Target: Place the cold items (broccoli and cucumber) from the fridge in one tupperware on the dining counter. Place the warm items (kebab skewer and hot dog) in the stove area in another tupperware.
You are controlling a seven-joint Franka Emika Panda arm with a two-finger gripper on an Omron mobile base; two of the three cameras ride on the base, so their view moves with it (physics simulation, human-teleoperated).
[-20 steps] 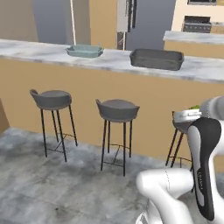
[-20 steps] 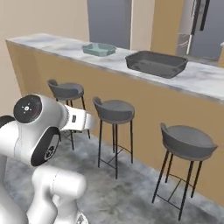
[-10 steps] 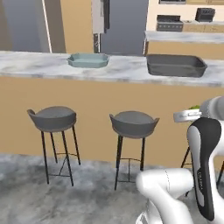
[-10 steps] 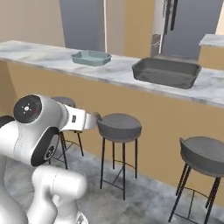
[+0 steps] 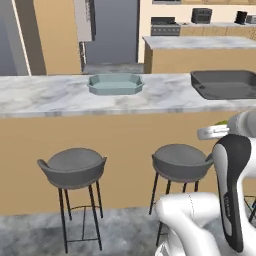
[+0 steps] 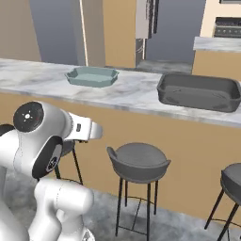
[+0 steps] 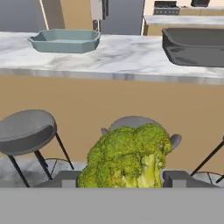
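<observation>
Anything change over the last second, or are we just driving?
Just driving: the base swung along the dining counter, so the counter drew nearer in both base views. The hand stays shut on the broccoli. The teal tupperware and dark tupperware sit unmoved on the counter.

**Kitchen seen across the bar**

A long marble counter [image 5: 45, 97] on a tan front spans the room. Grey round stools [image 5: 73, 167] stand below on a mottled grey floor [image 5: 30, 235]. At 12 o'clock, a steel fridge [image 5: 112, 32]; at 2 o'clock, a stove [image 5: 164, 27].
</observation>
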